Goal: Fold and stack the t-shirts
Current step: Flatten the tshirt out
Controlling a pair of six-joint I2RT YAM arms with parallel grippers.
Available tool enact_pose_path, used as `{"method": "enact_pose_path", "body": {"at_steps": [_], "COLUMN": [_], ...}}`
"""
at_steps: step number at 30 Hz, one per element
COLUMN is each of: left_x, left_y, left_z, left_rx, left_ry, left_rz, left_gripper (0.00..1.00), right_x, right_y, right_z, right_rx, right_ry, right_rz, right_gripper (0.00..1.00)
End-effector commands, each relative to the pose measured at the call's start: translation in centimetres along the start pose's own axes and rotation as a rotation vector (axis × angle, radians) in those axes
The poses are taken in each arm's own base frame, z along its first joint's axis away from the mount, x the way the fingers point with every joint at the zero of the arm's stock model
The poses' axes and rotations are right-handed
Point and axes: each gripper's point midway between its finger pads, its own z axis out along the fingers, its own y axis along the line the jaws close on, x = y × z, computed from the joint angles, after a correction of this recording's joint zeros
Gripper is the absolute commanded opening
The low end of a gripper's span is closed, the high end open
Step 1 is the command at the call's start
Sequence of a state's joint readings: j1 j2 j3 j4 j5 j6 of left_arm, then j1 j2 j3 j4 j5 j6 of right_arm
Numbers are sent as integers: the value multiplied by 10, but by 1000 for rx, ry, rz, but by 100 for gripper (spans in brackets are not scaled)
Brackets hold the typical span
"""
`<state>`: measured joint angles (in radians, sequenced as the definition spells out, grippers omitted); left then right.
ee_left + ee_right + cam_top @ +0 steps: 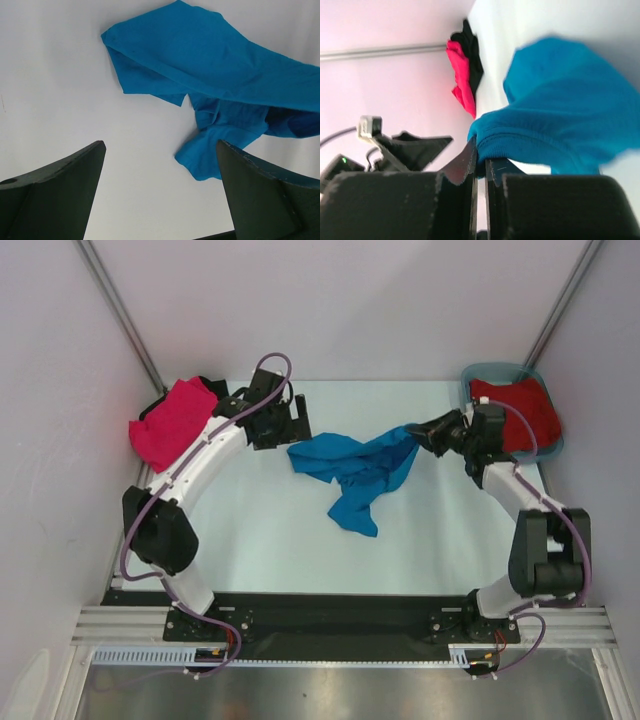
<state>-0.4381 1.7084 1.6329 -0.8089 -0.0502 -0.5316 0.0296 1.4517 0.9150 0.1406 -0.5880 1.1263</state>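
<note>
Overhead view. The right gripper (414, 431) pinches one edge of the blue shirt (355, 472), its jaws pressed together on a fold of the cloth. The right wrist view shows that fold clamped between the fingers (470, 160). From the pinched edge the shirt hangs down and trails toward the table's (260, 530) middle. It lies crumpled there, with one part reaching toward the near edge.

The left gripper (291, 420) hovers just beside the shirt's far left corner, jaws spread wide and holding nothing. In the left wrist view the blue cloth (210, 65) lies ahead of the two spread fingers (65, 185), apart from them.

A pink shirt (172, 425) is bunched at the far left corner of the table, on top of a black shirt (213, 389) and just behind the left arm. A red shirt (520, 410) sits in a teal tub (500, 370) at the far right corner, directly behind the right wrist.
</note>
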Motion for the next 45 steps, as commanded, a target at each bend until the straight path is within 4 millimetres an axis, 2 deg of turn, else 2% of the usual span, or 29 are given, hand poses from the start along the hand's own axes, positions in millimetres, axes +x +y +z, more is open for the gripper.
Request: {"method": "enact_pose_path", "body": {"at_steps": [1, 2, 3, 4, 6, 7, 10, 15, 21, 25, 26, 27, 28, 30, 36, 45], "left_x": [-24, -25, -26, -29, -29, -29, -32, -32, -23, -26, -25, -16, -19, -12, -9, 16], "left_y": [-12, -12, -12, -12, -13, -11, -9, 3, -7, -15, -16, -8, -10, -13, -30, -43], "left_z": [-8, -7, -7, -8, -9, -8, -6, 10, 67, 105, 113, 131, 135, 148, 148, 156], "left_rx": [39, 38, 38, 36, 34, 29, 11, -47, 15, 60, 61, 42, 41, 65, 151, 245], "left_ry": [-63, -66, -68, -76, -78, -78, -90, -95, -39, -61, -57, -22, -17, 13, 19, 90], "left_rz": [-1, 3, 3, 5, 9, 12, 20, 40, 58, 82, 84, 80, 76, 57, -14, -94], "left_gripper": [98, 98, 98, 98, 98, 98, 99, 100, 100, 100, 100, 99, 99, 98, 95, 85], "right_x": [-35, -41, -61, -75, -94, -108, -134, -168, -178, -177, -176, -176, -177, -176, -185, -189], "right_y": [20, 21, 26, 24, 27, 34, 33, 34, 36, 39, 39, 39, 39, 39, 35, 29], "right_z": [25, 31, 33, 47, 60, 73, 96, 104, 100, 96, 96, 95, 96, 95, 90, 89], "right_rx": [-80, -83, -115, -122, -137, -155, -162, -190, -244, -264, -265, -264, -265, -262, -264, -259], "right_ry": [-34, -41, -81, -82, -104, -108, -116, -137, -105, -75, -60, -54, -50, -32, -32, -37], "right_rz": [-32, -25, -33, 1, 2, -19, -14, -3, 18, 13, 13, 15, 11, 9, 14, 24], "right_gripper": [0, 0, 0, 0, 0, 0, 0, 0, 0, 0, 0, 0, 0, 0, 0, 0]}}
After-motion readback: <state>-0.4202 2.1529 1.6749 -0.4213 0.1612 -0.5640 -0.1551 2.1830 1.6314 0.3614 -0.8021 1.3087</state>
